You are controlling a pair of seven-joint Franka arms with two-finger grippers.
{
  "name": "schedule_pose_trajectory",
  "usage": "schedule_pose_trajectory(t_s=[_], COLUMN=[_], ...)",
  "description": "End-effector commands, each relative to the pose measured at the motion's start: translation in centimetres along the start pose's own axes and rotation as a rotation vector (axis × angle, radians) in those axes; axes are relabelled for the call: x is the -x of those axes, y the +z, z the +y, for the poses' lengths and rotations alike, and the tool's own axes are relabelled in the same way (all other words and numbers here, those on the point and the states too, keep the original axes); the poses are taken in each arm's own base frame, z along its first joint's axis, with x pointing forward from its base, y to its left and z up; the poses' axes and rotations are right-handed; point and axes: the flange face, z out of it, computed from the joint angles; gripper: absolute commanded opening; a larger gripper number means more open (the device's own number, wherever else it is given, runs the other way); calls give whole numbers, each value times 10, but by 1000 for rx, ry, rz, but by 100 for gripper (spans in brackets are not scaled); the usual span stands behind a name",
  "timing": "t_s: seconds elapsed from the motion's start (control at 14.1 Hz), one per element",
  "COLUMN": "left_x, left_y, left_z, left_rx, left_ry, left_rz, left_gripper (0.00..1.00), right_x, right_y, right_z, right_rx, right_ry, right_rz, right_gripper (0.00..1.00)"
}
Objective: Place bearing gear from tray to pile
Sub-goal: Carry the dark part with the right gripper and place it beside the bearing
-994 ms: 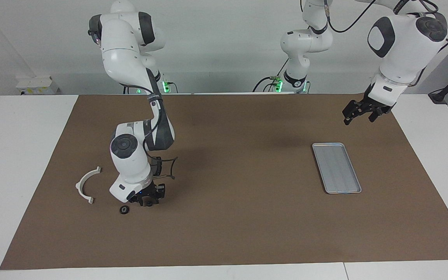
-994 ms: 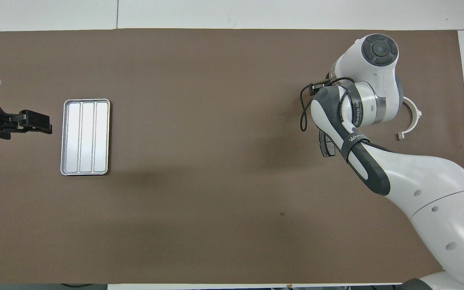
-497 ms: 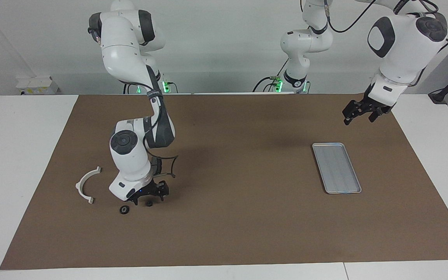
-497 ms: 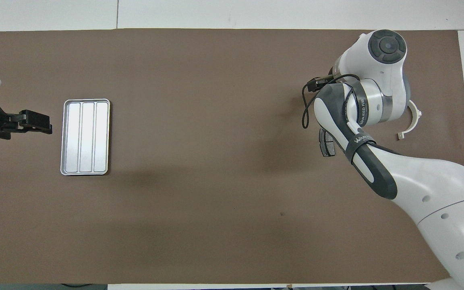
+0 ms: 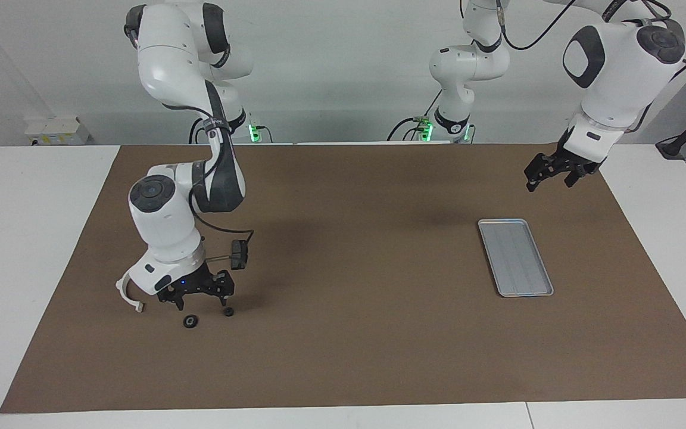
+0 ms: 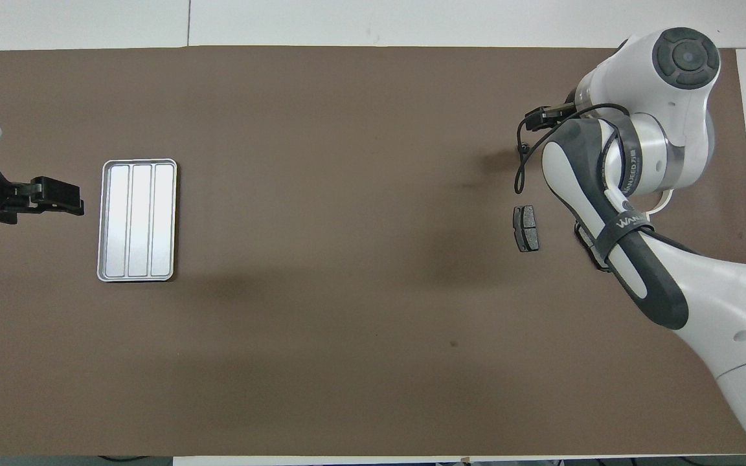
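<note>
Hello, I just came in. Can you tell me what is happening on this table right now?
The right gripper hangs open just above two small black round parts lying on the brown mat, beside a white half-ring bracket. It holds nothing, so the part seems to be set down. A dark grey pad lies nearby. The tray, toward the left arm's end, has nothing in it. The left gripper waits in the air near it.
</note>
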Motion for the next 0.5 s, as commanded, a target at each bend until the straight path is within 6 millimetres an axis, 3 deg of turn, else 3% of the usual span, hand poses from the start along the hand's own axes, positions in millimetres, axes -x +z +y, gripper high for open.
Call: schedule_pose_trajectory(t_s=[0.0,0.21,0.43], left_x=[1,1,1], left_y=[-7,-7,-7], left_z=[-1,-1,-1], left_rx=[10,10,10], left_ry=[11,11,11], left_rz=[6,6,6], left_gripper=[100,100,100], right_x=[16,53,100], right_y=[-44,-114,-194], right_z=[19,33,35], right_rx=[-14,-18,-25], right_ry=[11,32,34], right_rz=[-37,-46,-49], right_gripper=[100,100,100])
